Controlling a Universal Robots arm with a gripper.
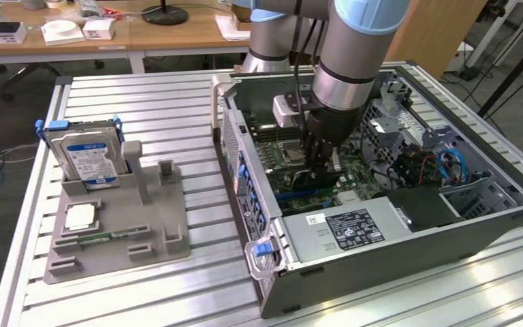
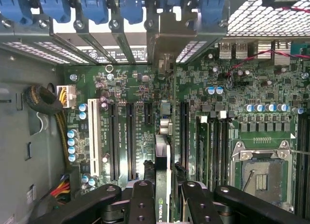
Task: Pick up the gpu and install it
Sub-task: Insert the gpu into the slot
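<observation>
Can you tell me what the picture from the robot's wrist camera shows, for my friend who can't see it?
The robot's pincer holds the gpu, a thin card seen edge-on, just above a green motherboard inside a computer case. Long black slots and one white slot run alongside the card, blue clips line the case edge, and an empty silver processor socket sits nearby.

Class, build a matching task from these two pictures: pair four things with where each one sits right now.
Things:
1. gpu
2. hard drive
3. memory stick
4. computer case

Places:
A. lying flat on the grey holder
B. standing upright in the grey holder
C. held edge-on in the gripper over the motherboard
D. open on the table, at the exterior view's right

Pairs: 1-C, 2-B, 3-A, 4-D
</observation>
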